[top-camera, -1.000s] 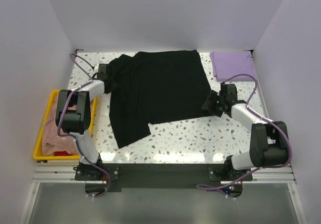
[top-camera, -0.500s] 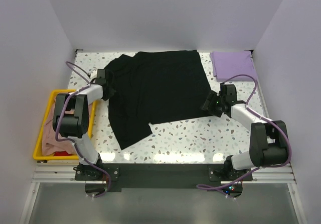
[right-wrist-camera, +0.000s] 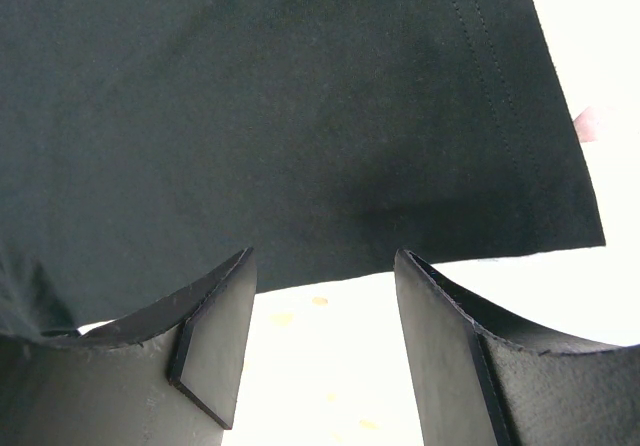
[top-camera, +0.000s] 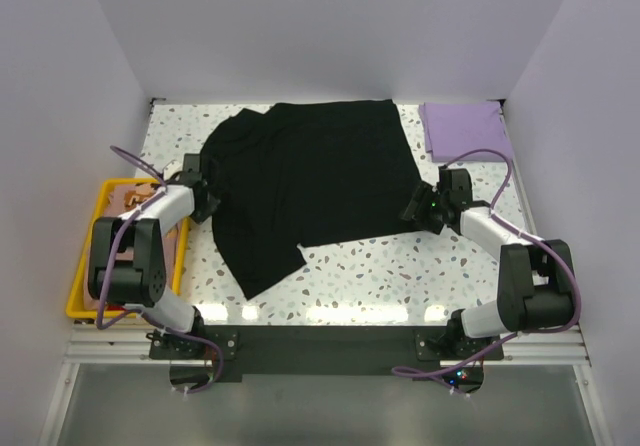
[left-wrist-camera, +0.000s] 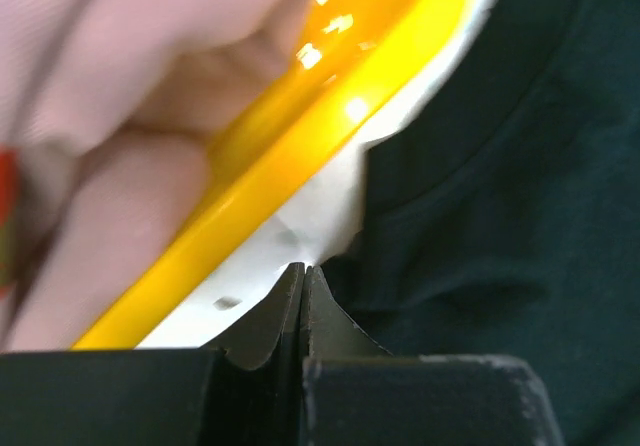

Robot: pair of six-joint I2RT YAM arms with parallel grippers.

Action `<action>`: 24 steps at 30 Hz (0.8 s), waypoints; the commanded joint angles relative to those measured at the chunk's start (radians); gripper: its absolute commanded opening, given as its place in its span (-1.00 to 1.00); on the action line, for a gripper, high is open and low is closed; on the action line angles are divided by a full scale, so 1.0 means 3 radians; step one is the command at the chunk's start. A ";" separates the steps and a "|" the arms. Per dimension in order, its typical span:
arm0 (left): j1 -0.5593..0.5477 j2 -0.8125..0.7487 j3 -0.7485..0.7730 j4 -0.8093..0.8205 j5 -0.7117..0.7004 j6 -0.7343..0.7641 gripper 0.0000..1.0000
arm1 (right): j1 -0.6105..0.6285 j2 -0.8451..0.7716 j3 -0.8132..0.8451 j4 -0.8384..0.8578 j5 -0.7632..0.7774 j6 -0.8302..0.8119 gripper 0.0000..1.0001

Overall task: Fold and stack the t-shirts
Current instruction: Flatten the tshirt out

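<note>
The large black t-shirt [top-camera: 310,181] lies spread on the speckled table, with its lower left part reaching toward the near edge. My left gripper [top-camera: 206,198] is shut at the shirt's left edge. In the left wrist view the fingertips [left-wrist-camera: 303,271] are pressed together with black cloth [left-wrist-camera: 480,196] against their right side, and no cloth shows between them. My right gripper [top-camera: 418,209] is open at the shirt's right hem, and its jaws [right-wrist-camera: 322,262] straddle the hem edge low over the table. The lavender t-shirt [top-camera: 462,129] lies folded at the back right. The peach t-shirt [left-wrist-camera: 100,116] sits in the yellow tray.
The yellow tray [top-camera: 75,301] stands at the left table edge, close beside my left gripper; its rim [left-wrist-camera: 300,136] nearly touches the shirt. White walls close in the back and both sides. A dark rail runs along the near edge.
My left gripper has moved toward the near edge along the shirt's left side, and the left sleeve area has shifted slightly with it. The right arm has barely moved.
</note>
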State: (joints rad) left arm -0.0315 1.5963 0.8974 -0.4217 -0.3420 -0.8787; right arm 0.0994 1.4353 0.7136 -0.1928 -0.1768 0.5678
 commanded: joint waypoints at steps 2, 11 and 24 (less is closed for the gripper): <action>0.0074 -0.0243 -0.0148 -0.0154 -0.0235 -0.0098 -1.00 | 0.0022 0.0017 0.0009 0.0029 0.0052 -0.0021 0.23; 0.0090 -0.0760 -0.0189 0.0178 0.0326 0.0336 -0.66 | 0.0022 -0.0106 0.0066 -0.0017 0.0185 -0.0072 0.25; -0.0376 -0.0397 -0.0348 0.0158 0.0154 0.0066 -0.63 | 0.0022 0.0482 0.1051 -0.0134 0.0579 -0.0108 0.34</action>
State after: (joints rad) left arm -0.1169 1.4544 0.8085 -0.3649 -0.2260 -0.8204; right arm 0.1001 1.5425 0.9371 -0.2394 -0.0589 0.5583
